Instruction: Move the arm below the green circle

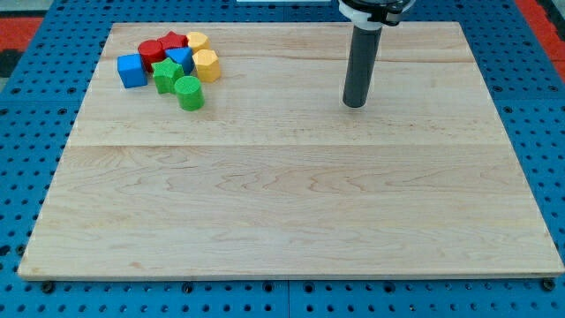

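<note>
The green circle [189, 93] is a short green cylinder at the lower right of a cluster of blocks near the board's top left. My tip [354, 104] rests on the wooden board [291, 194] right of centre near the top, far to the right of the green circle and at about its height in the view. It touches no block.
The cluster holds a blue cube [131, 71], a green star-like block [165, 76], a red cylinder [150, 51], a red star-like block [173, 41], a blue block [179, 59], a yellow hexagon [206, 64] and a smaller yellow block [197, 41]. Blue pegboard [35, 115] surrounds the board.
</note>
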Controlling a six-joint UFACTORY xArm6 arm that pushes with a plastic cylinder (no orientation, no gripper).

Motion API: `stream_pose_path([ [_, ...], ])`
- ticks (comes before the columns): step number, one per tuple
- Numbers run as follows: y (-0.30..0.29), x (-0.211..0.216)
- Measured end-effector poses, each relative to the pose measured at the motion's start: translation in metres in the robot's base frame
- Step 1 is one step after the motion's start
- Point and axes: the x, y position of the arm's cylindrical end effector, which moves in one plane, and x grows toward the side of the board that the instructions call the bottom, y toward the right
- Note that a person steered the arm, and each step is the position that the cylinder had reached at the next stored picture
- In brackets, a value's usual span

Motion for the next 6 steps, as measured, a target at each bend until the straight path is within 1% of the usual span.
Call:
stream_pose_path([
  [3,0.012,0.005],
  [4,0.009,0.039],
  [5,-0.040,0.091],
  [6,-0.120,0.093],
])
